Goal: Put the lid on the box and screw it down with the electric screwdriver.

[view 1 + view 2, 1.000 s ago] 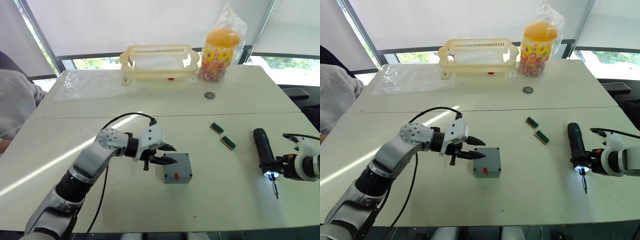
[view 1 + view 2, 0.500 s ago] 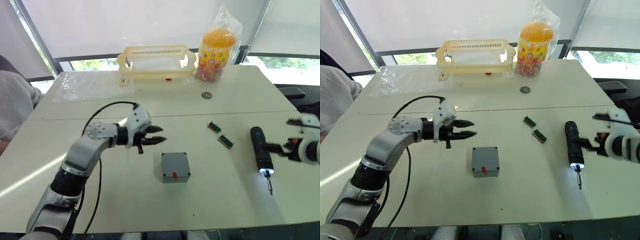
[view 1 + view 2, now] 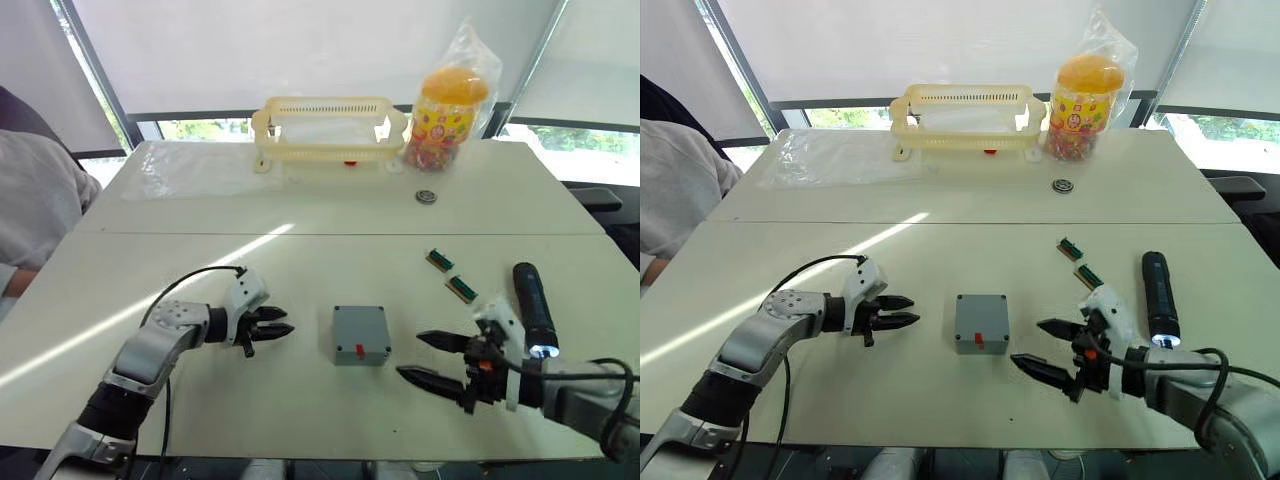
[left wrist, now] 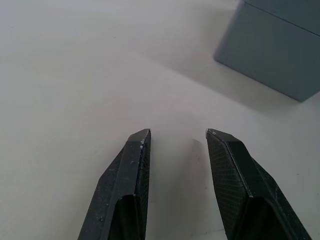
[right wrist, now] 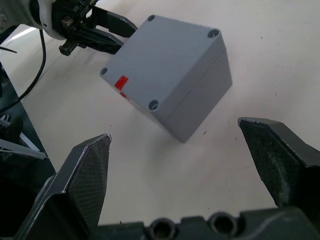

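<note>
The bench [image 3: 300, 250] carries, at its 12 o'clock edge, a pale yellow basket [image 3: 330, 128] with a bagged orange jar [image 3: 448, 100] at its 3 o'clock. At centre sits the box [image 3: 361, 335], the lid [image 5: 159, 60] already seated on it, red mark toward the near edge. The electric screwdriver [image 3: 532, 308] lies loose on the bench at the box's 3 o'clock, its tip light on, with two small green boards [image 3: 449, 275] at the box's 2 o'clock.

The left gripper [image 3: 278, 322] hangs at the box's 9 o'clock, jaws narrowly parted and empty. The right gripper [image 3: 432, 358] sits at its 4 o'clock, jaws spread wide and empty, pointing at the box.

The step in hand looks like getting set to grip the box. To do it well, the right arm should bring its open jaws to the box and take hold of it while the left steadies the box.

The right wrist view shows four corner holes in the lid and the seam beneath it; the head views show the holes as dark dots, and whether screws sit in them is unclear.
</note>
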You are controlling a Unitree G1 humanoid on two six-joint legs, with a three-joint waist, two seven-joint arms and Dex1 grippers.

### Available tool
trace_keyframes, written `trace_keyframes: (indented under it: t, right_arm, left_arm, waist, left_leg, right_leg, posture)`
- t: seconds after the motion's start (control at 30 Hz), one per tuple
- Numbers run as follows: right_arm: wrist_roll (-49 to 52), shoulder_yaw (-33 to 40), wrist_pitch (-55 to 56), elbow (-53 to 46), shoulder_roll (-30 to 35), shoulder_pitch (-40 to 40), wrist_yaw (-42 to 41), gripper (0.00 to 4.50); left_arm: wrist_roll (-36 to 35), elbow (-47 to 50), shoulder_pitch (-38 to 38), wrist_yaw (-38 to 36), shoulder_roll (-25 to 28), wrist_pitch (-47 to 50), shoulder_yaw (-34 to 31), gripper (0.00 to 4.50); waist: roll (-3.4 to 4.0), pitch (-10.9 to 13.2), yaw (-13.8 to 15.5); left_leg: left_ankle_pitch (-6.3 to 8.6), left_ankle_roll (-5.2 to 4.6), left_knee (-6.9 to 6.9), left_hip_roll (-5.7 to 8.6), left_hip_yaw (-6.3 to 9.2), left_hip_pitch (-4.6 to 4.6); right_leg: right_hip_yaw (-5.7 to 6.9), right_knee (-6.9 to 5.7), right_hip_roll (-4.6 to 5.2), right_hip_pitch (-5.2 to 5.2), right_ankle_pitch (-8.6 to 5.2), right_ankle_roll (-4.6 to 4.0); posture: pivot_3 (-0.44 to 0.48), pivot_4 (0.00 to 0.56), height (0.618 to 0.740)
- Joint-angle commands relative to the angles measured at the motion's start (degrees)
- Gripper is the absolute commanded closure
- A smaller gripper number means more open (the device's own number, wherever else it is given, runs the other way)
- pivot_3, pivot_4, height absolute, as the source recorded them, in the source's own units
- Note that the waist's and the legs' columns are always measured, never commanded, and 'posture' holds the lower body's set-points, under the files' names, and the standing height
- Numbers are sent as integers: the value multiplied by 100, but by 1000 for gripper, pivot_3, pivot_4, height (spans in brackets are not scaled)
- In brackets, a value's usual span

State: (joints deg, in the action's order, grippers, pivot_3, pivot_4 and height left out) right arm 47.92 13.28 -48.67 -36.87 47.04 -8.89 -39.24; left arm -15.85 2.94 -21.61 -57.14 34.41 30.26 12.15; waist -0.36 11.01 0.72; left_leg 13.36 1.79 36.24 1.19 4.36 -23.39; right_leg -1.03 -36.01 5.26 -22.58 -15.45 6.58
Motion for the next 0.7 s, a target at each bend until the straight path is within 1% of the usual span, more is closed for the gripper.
trace_keyframes:
  t: [0.03,0.1,0.17,0.33,0.47,0.7]
  right_arm:
    - [-285,-332,267,-127,-44,-5,-97,36]
    - [-447,-611,329,-29,-145,46,-53,36]
    - [-528,-794,324,12,-245,78,-4,36]
    - [-667,-1155,262,-76,-352,90,81,36]
    - [-616,-1303,187,-83,-527,224,211,36]
    - [-513,-1602,-33,-168,-885,483,395,36]
  left_arm:
    - [181,-40,-250,-165,-153,-319,302,2748]
    - [250,-306,-451,-180,-368,-436,422,2748]
    - [175,-531,-634,-200,-565,-392,396,2748]
    - [347,-828,-900,-274,-771,-585,550,2748]
    - [483,-1097,-1069,-310,-960,-772,632,2748]
    - [841,-2063,-1552,-88,-1423,-1373,664,2748]
  waist:
    - [-3,-2,0]
    - [-3,-2,6]
    - [-3,-2,1]
    - [-3,-2,-30]
    - [-3,-2,-16]
    - [-7,-4,-1]
  left_leg:
    - [0,0,0,2,-1,1]
    - [0,0,-2,3,-8,-1]
    - [-1,0,-2,4,-4,-2]
    - [-1,-1,-3,0,-2,-1]
    - [-1,-1,-3,-1,1,-1]
    - [-1,0,2,1,3,-1]
  right_leg:
    - [0,0,-1,0,1,1]
    - [4,-1,-4,-2,1,2]
    - [9,-6,-8,-5,9,18]
    - [10,-12,-17,-7,12,24]
    - [11,-13,-19,-8,13,25]
    - [12,-12,-18,-2,13,26]
  posture:
    - [0,150,740]
    - [0,150,740]
    - [0,150,740]
    - [0,150,740]
    - [0,150,740]
    - [0,150,740]
